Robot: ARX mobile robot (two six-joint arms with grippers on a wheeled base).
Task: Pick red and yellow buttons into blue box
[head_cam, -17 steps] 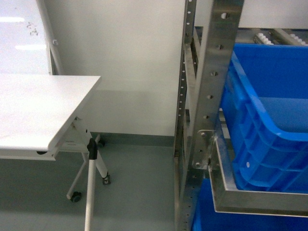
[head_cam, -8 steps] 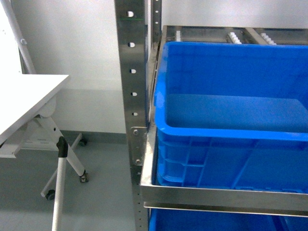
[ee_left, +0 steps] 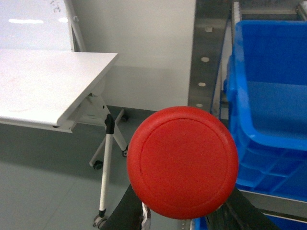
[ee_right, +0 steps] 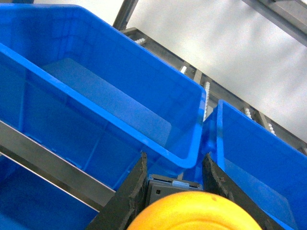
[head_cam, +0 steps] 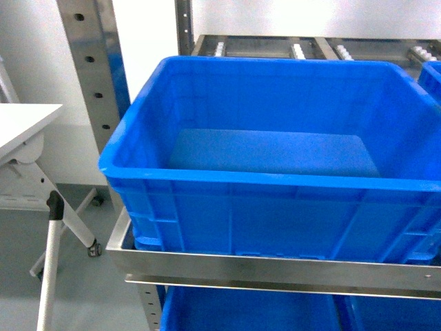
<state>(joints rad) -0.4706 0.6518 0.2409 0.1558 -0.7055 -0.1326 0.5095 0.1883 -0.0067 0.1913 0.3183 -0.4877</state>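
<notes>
Red button (ee_left: 183, 162) fills the left wrist view, its smooth domed cap facing the camera, round with a faint ring near the edge, clamped between the dark fingers (ee_left: 123, 216) of the left gripper (ee_left: 180, 218), which hangs out in front of the rack beside the white table (ee_left: 48, 86). Over on the right wrist view, the yellow button (ee_right: 184, 212) shows its orange-yellow cap at the bottom edge, switch block just above it, pinched between the right gripper (ee_right: 175, 184) and its black fingers (ee_right: 132, 189), held close before the blue box (head_cam: 275, 172). That box sits deep and bright on the steel rack shelf (head_cam: 275, 270), sloping walls, thick rolled rim, bare blue floor showing inside. Neither arm shows in the head view.
</notes>
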